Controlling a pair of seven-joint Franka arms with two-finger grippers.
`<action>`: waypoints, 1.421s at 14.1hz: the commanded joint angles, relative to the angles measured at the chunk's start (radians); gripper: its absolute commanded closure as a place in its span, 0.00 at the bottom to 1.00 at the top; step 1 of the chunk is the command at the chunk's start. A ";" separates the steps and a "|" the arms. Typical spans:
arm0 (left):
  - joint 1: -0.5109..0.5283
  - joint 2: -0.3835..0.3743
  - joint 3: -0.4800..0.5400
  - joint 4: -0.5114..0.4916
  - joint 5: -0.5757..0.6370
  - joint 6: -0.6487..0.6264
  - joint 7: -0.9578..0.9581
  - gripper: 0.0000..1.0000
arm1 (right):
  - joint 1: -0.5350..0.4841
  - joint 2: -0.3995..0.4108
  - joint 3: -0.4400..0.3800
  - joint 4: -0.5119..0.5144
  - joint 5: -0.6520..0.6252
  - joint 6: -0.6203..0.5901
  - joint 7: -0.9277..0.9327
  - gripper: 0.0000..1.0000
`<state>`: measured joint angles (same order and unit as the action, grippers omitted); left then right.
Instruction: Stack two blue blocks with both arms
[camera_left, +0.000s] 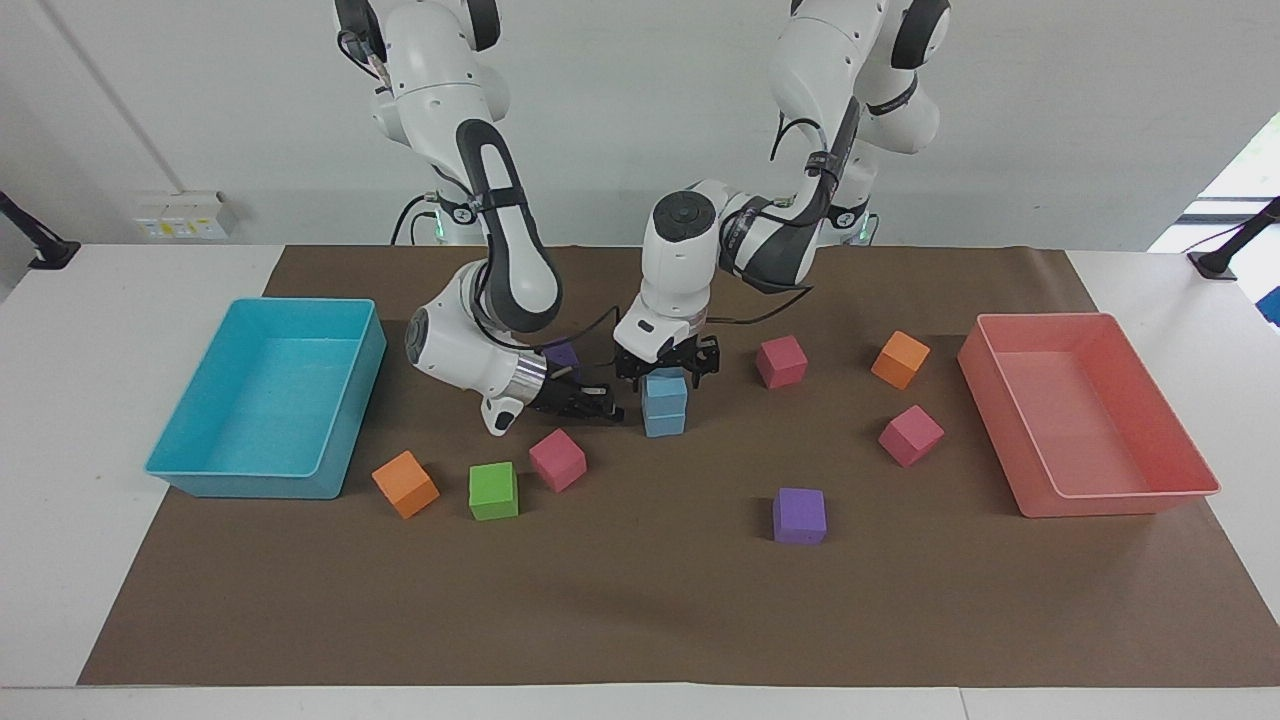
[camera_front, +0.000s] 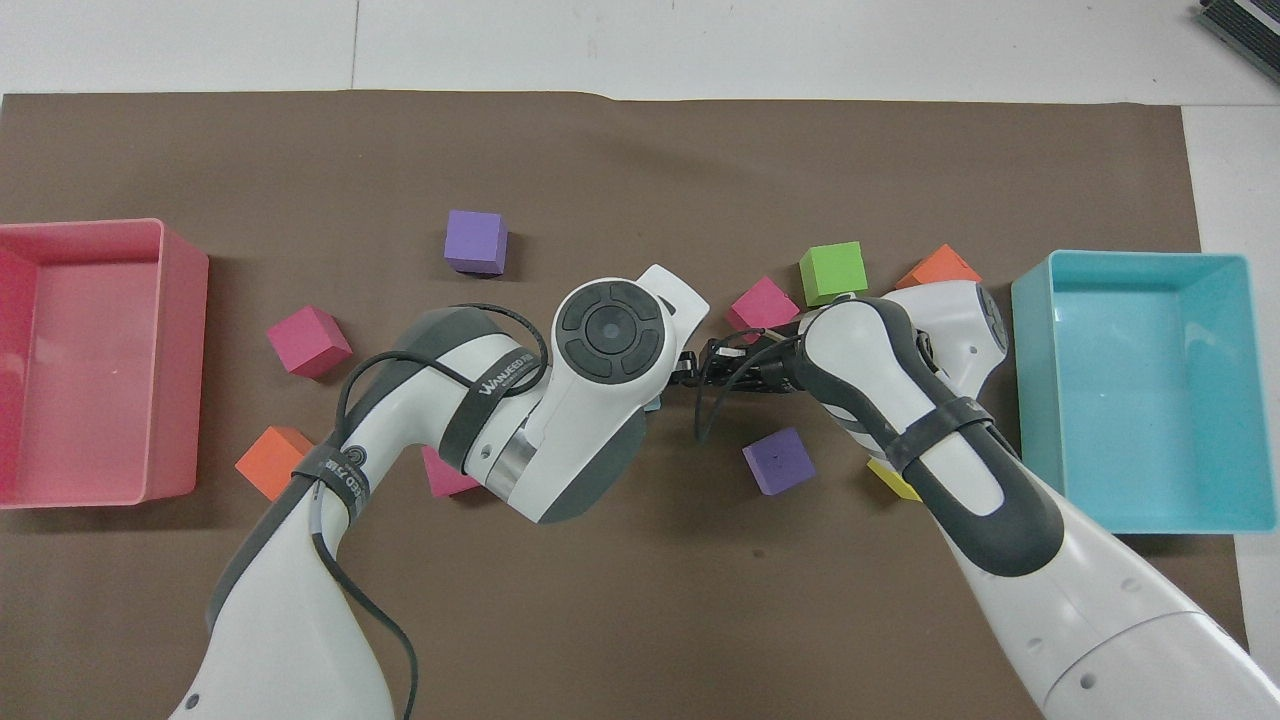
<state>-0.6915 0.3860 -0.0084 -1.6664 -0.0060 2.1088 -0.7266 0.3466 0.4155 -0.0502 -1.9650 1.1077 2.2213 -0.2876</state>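
Sky-blue foam sits at the middle of my bench: the two blue blocks are stacked, the top block (camera_left: 665, 386) resting squarely on the bottom block (camera_left: 664, 420), which stands on the brown mat (camera_left: 640, 600). In the overhead view my left arm covers the stack almost completely.

My left gripper (camera_left: 668, 362) points straight down right over the top block. Its fingers (camera_left: 708, 358) are spread wider than the block and stand at the block's upper edge, on either side of it. I cannot tell whether they touch the foam, but they are not clamped on it.

My right gripper (camera_left: 590, 402) lies low over the mat just beside the stack, toward the right arm's end of the bench, pointing sideways at the blocks. It holds nothing. I cannot tell how far its fingers are spread.

Close to the right gripper, a purple block (camera_left: 562, 353) shows partly past the right arm's wrist. A pink block (camera_left: 557, 459), a green block (camera_left: 493, 490) and an orange block (camera_left: 405, 483) lie nearer the bench's outer edge than that gripper. The cyan tray (camera_left: 200, 475) stands at the right arm's end of the bench, the pink tray (camera_left: 1120, 500) at the left arm's end.
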 joint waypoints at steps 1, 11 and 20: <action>0.026 -0.097 0.005 -0.018 -0.017 -0.097 0.018 0.00 | -0.004 0.003 0.006 -0.003 0.035 0.014 -0.019 1.00; 0.325 -0.328 0.007 -0.104 -0.017 -0.251 0.465 0.00 | -0.034 -0.023 0.006 0.001 0.032 -0.047 -0.018 1.00; 0.524 -0.398 0.027 0.088 -0.011 -0.541 0.806 0.00 | -0.083 -0.073 0.001 0.001 0.014 -0.103 0.011 0.39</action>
<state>-0.2034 -0.0123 0.0228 -1.6306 -0.0064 1.6435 -0.0002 0.2901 0.3673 -0.0541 -1.9574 1.1077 2.1555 -0.2850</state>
